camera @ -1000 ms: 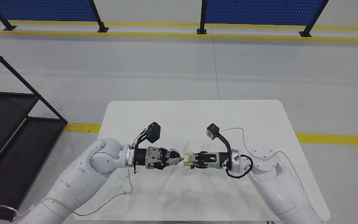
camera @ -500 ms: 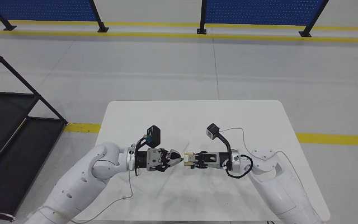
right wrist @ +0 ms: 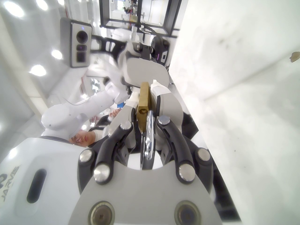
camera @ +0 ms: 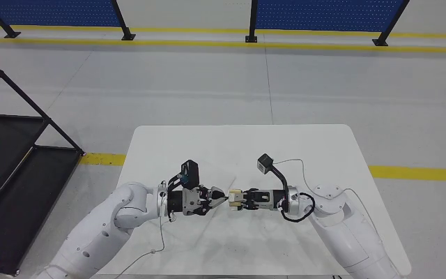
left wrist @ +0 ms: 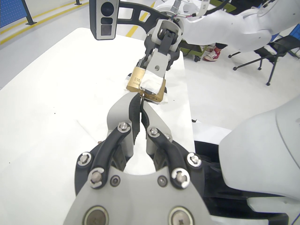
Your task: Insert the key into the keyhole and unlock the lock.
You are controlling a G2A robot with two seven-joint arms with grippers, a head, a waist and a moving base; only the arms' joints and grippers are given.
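Your left claw [left wrist: 140,99] is pinched almost fully together, its black pads clamped on the thin key [left wrist: 141,96], of which you see little more than a sliver poking out past the fingertips. Your right claw [camera: 236,198] faces it from the opposite side and is closed on the brass padlock [left wrist: 134,80], one finger on each flat face. The near finger is wrapped in white tape [left wrist: 152,82]. From the right wrist you look along the padlock's narrow edge [right wrist: 143,99], with its chrome shackle [right wrist: 148,139] pointing back between the fingers toward the wrist and the body pointing out at the other arm. The key's tip touches the bottom end of the padlock, the end that faces the left claw. The fingertips and the tape hide the keyhole, so you cannot tell how far the key sits in it, or whether it is in at all. From above, both claws meet nose to nose, held in the air over the white table [camera: 313,146], about midway across its width and on the half nearer the robot. The padlock is just on the right arm's side of that meeting point.
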